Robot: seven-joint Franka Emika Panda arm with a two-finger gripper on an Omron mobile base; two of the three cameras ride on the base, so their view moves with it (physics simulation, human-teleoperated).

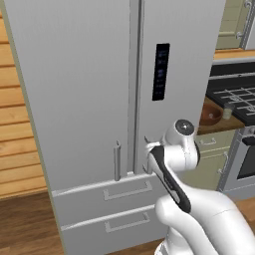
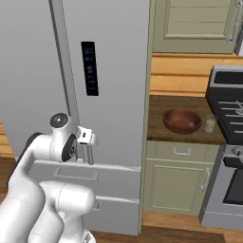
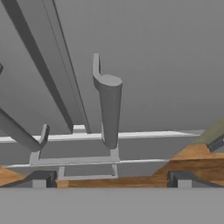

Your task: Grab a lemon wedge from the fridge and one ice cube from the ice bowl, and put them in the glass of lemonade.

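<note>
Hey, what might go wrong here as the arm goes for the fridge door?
The open gripper is lined up on the right door's handle, but the left handle sits close by and could get bumped. The fridge is shut, so a slipped grip may stall the lemon step.

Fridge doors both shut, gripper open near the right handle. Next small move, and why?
Probably ease the gripper forward until its open jaws straddle the right door handle, then close. The fridge is shut, so the lemon wedge can't be reached yet; in the hand view the handle stands centred ahead of the two finger tips, not yet between them.
</note>
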